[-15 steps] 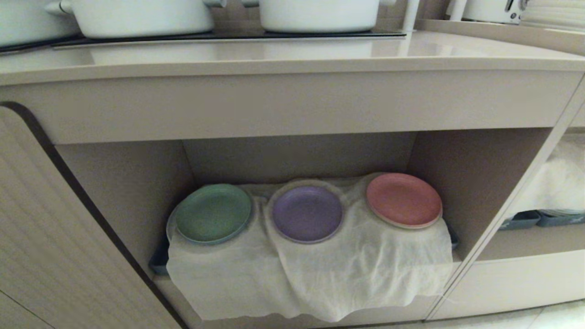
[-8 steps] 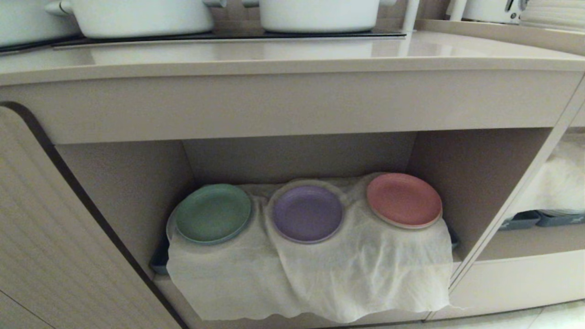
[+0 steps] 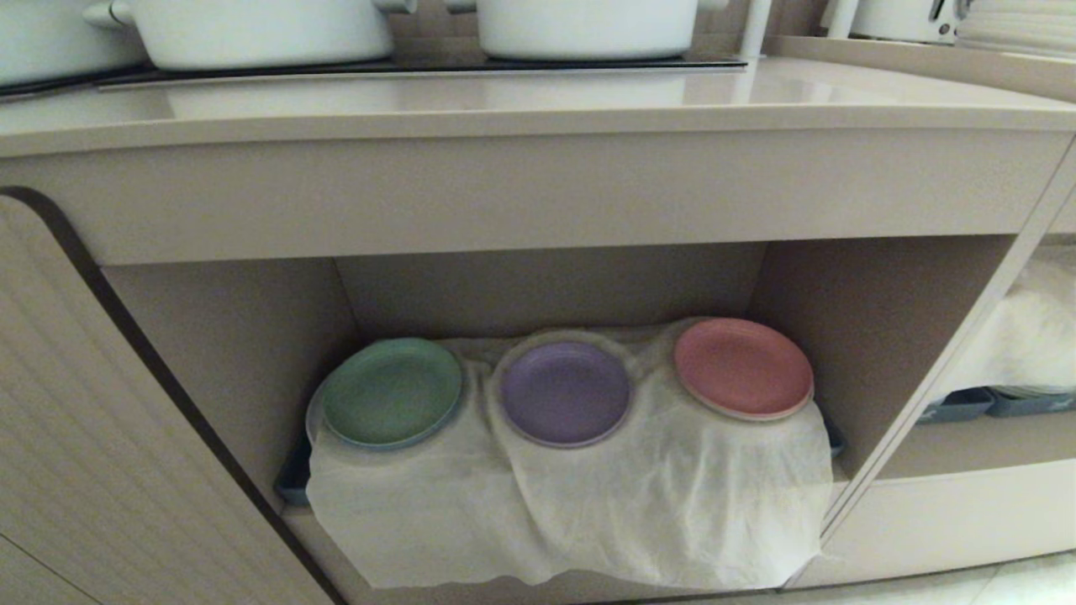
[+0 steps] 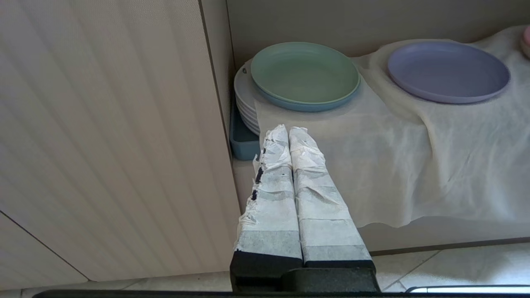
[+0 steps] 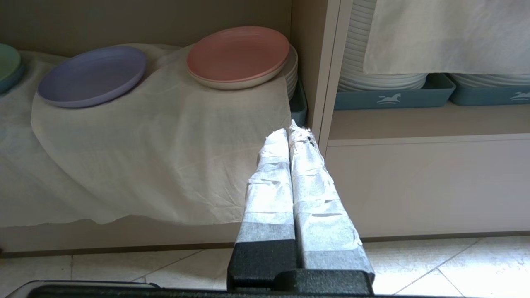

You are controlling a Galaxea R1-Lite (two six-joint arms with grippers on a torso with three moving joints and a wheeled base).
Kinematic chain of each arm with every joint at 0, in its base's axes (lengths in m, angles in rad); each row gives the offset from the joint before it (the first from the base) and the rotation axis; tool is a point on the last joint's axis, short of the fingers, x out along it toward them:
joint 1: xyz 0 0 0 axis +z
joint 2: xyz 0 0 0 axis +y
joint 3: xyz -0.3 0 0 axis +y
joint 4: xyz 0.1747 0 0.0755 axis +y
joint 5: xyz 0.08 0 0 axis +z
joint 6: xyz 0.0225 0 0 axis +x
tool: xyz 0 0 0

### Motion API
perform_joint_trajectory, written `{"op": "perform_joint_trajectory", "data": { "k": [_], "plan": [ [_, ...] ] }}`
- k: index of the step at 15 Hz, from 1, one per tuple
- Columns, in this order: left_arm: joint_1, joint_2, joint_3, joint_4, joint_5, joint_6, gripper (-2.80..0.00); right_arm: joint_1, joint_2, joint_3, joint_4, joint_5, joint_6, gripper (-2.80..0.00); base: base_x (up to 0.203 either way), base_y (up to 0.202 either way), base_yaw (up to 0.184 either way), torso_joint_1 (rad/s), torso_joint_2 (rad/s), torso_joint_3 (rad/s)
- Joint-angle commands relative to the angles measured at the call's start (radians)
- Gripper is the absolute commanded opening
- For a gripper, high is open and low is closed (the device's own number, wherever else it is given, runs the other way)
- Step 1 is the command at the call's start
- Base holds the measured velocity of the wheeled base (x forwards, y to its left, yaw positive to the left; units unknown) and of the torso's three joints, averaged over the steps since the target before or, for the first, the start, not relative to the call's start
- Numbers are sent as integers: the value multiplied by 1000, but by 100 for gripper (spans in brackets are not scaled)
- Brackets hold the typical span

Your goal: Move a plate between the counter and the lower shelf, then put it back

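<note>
The lavender plate [image 3: 565,392] sits on the white cloth [image 3: 588,504] in the lower shelf [image 3: 857,336], between a green plate [image 3: 392,391] and a pink plate [image 3: 743,366]. Above, the table [image 3: 538,105] carries white pots [image 3: 252,29], cut off at the top. Only the wrist views show the left tool [image 4: 288,132] and right tool [image 5: 288,131], each pressed together and empty, low before the shelf, plus white plate stacks [image 4: 244,103] hidden under the cloth.

You see a matt plate [image 3: 565,393] on thin, wrinkled gauzy cloth [image 3: 580,504] beyond the claws; above, the counter [image 3: 538,101] gleams smooth and glossy.
</note>
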Motion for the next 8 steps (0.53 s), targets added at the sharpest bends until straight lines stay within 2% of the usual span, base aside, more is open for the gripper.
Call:
{"op": "perform_joint_trajectory", "data": {
  "k": [1,8],
  "plan": [
    [1,0,0,-1,0,0,-280,1,1,0,1,0,1,-280,0,0,0,0,0,0],
    [1,0,0,-1,0,0,-280,0,1,0,-1,0,3,-280,0,0,0,0,0,0]
  ]
}}
